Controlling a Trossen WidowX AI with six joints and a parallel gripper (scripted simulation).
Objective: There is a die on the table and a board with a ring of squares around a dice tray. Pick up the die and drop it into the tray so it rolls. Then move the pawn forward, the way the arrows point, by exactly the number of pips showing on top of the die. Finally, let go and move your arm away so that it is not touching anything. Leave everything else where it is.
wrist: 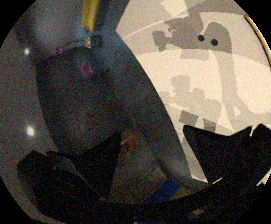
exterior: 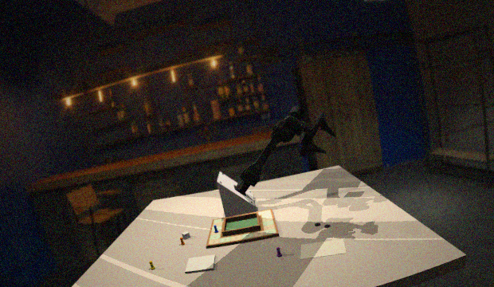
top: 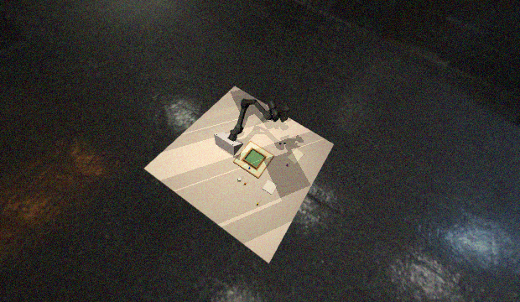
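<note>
A white die (top: 239, 179) (exterior: 186, 235) lies on the table beside an orange pawn, outside the board. Its pips are too small to read. The board (top: 258, 174) (exterior: 231, 241) has a pale ring of squares around the green-floored dice tray (top: 255, 158) (exterior: 243, 224), which looks empty. A blue pawn (top: 249, 168) (exterior: 216, 229) stands upright on the ring. The arrows cannot be made out. My gripper (exterior: 330, 143) (wrist: 152, 132) is open and empty, high above the table and well away from the die, board and pawn.
The orange pawn (top: 245, 184) (exterior: 182, 241), a yellow pawn (top: 257, 204) (exterior: 151, 265) and a purple pawn (top: 287, 164) (exterior: 279, 252) stand off the board. A white pad (top: 269, 187) (exterior: 200, 264), a pale sheet (top: 298, 155) (exterior: 323, 249) and two small black discs also lie on the table.
</note>
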